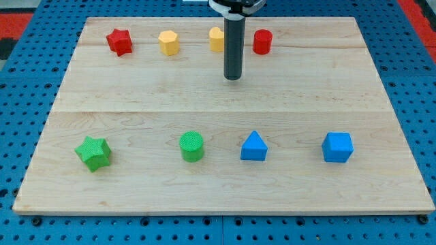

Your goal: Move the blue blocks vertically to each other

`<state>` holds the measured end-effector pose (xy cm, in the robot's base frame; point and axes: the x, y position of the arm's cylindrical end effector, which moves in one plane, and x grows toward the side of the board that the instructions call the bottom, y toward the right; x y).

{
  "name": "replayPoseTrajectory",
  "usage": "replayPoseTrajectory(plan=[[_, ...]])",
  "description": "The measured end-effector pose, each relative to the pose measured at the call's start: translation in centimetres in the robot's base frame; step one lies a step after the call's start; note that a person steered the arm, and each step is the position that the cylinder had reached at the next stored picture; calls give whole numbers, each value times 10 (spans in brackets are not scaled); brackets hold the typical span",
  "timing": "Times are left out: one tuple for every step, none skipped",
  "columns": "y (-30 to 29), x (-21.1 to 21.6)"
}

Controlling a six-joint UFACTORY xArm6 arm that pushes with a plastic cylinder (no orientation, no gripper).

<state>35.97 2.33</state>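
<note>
A blue triangular block lies in the lower row, right of the middle. A blue cube lies to its right in the same row, about a hand's width apart. My tip rests on the board in the upper middle, well above both blue blocks and touching no block. The rod rises to the view's top and partly hides a yellow block.
A red star, a yellow hexagonal block and a red cylinder sit in the top row. A green star and a green cylinder sit in the lower row, left. The wooden board lies on a blue pegboard.
</note>
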Motion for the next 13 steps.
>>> replayPoseTrajectory(plan=[[0, 0], [0, 0], [-9, 2], [44, 34], [100, 61], [202, 66], [142, 97], [102, 153], [90, 146], [94, 193], [16, 191], [15, 151], [96, 133]])
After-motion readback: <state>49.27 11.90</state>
